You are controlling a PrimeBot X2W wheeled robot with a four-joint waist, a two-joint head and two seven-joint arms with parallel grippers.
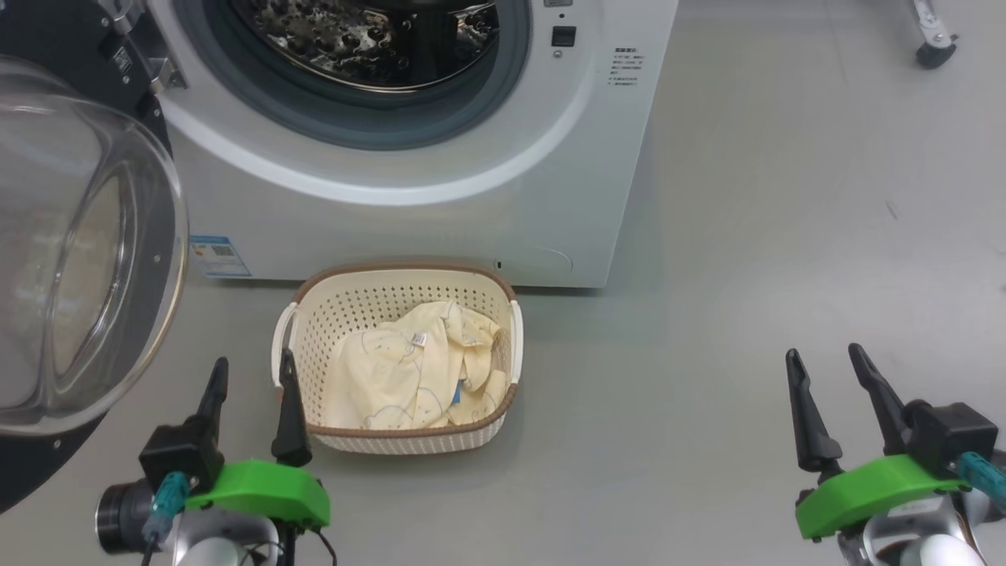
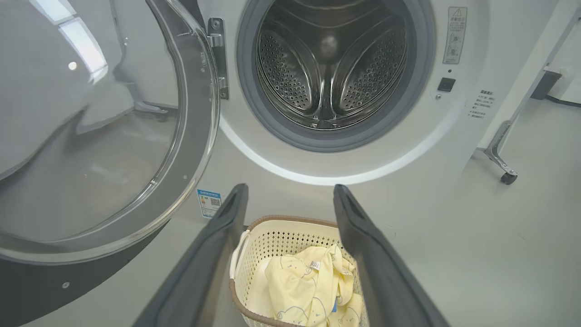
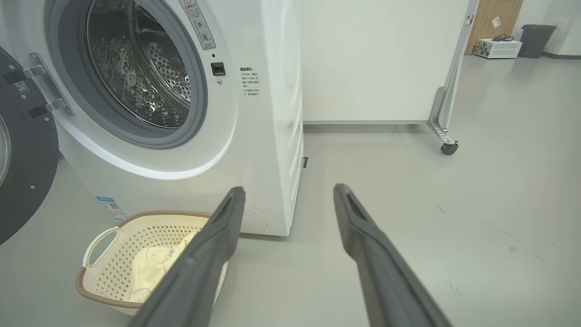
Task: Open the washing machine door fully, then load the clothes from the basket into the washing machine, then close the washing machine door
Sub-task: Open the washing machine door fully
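While the washing machine door (image 1: 78,236) stands swung open at far left, we see our left gripper (image 1: 253,360), fingers apart, just beside the basket (image 1: 409,271) holding the clothes (image 1: 416,362), in front of the washing machine (image 1: 409,212); our right gripper (image 1: 824,351), also spread, sits well apart.

At the lower left of the head view the left gripper (image 1: 253,360) has two long, black, tapering fingers (image 1: 291,417) in boxy black mounts (image 1: 177,456) on a bright green moulded bracket (image 1: 263,489), with a teal plug (image 1: 165,499), a black cylinder (image 1: 118,515) and thin dark cables (image 1: 324,546) by a silvery wrist housing (image 1: 216,546). The right gripper (image 1: 824,351) at the lower right is built alike. In the wrist views the fingers are matt dark grey blades, each with a shallow groove near its tip.
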